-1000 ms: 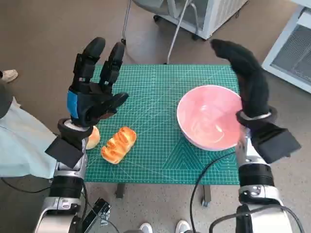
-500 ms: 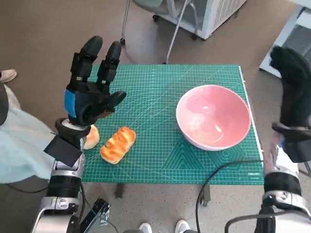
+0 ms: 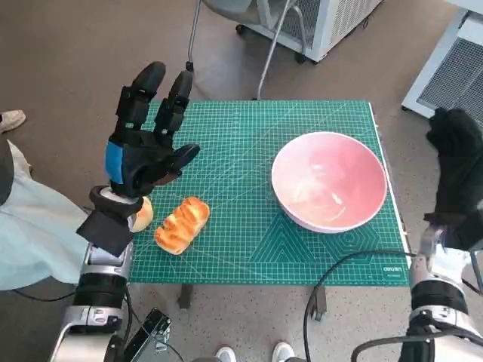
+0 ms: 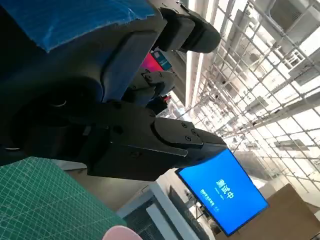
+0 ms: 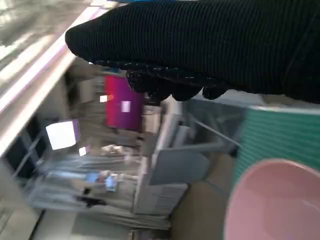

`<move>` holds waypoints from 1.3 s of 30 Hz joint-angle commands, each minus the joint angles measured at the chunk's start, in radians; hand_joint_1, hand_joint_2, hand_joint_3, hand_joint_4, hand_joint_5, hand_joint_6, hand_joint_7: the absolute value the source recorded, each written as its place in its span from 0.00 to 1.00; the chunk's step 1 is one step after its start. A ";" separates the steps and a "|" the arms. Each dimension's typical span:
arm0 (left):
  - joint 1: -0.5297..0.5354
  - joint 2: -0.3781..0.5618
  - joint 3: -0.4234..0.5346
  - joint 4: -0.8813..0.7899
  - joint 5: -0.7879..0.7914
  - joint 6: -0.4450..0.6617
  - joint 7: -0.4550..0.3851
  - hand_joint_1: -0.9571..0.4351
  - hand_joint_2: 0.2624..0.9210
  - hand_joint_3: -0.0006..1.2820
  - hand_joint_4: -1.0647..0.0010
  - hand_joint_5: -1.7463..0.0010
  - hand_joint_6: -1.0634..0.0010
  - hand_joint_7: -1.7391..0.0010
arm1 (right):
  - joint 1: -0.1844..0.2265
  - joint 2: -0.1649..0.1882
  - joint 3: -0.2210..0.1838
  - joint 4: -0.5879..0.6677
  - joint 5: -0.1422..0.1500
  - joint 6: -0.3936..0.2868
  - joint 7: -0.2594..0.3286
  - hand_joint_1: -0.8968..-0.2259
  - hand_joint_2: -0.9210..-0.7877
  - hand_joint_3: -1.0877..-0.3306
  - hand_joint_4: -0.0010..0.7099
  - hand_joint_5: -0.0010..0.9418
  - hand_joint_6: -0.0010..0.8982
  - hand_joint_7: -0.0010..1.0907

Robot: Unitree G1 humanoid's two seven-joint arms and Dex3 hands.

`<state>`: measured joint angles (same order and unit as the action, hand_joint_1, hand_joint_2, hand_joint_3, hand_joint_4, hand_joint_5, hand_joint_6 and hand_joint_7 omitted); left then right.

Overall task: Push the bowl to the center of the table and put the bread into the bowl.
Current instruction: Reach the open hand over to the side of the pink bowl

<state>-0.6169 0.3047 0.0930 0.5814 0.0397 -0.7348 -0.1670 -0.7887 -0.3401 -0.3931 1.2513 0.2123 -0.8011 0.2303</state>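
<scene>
The pink bowl (image 3: 330, 181) stands on the right half of the green mat (image 3: 241, 151); its rim also shows in the right wrist view (image 5: 275, 200). An oblong golden bread (image 3: 182, 225) lies near the mat's front left. Beside it a round bun (image 3: 143, 214) is half hidden behind my left wrist. My left hand (image 3: 147, 143) hovers above the mat's left side, fingers spread and pointing up, holding nothing. My gloved right hand (image 3: 457, 175) is raised just past the table's right edge, apart from the bowl and holding nothing.
Chair legs (image 3: 266, 64) and a white cabinet (image 3: 321, 23) stand beyond the far edge. Another white unit (image 3: 453, 72) is at the far right. A black cable (image 3: 339, 268) crosses the front right corner. A person's shoes (image 3: 253, 353) show below the front edge.
My right hand has swung from the bowl's right rim out past the table's right edge and dropped lower. The bowl, the bread and my left hand have hardly moved.
</scene>
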 commanded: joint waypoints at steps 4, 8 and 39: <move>0.008 0.015 0.005 -0.028 -0.011 0.014 -0.005 0.61 1.00 0.09 0.77 0.99 0.98 0.66 | 0.001 0.055 -0.015 0.053 0.013 0.156 -0.003 0.58 0.00 0.39 0.36 0.00 0.12 0.39; 0.011 0.017 0.008 -0.038 -0.017 0.021 -0.008 0.61 1.00 0.09 0.78 0.99 0.98 0.66 | -0.014 0.080 -0.021 0.061 0.016 0.216 0.005 0.57 0.00 0.39 0.33 0.00 0.13 0.35; 0.152 0.053 0.061 -0.307 -0.021 0.154 0.013 0.64 0.99 0.10 0.76 0.99 1.00 0.61 | -0.170 0.235 -0.043 0.084 0.012 0.400 -0.031 0.55 0.00 0.40 0.28 0.01 0.10 0.37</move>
<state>-0.4907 0.3492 0.1412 0.3099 0.0231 -0.5977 -0.1648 -0.9491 -0.1279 -0.4340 1.3168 0.2282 -0.4313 0.2182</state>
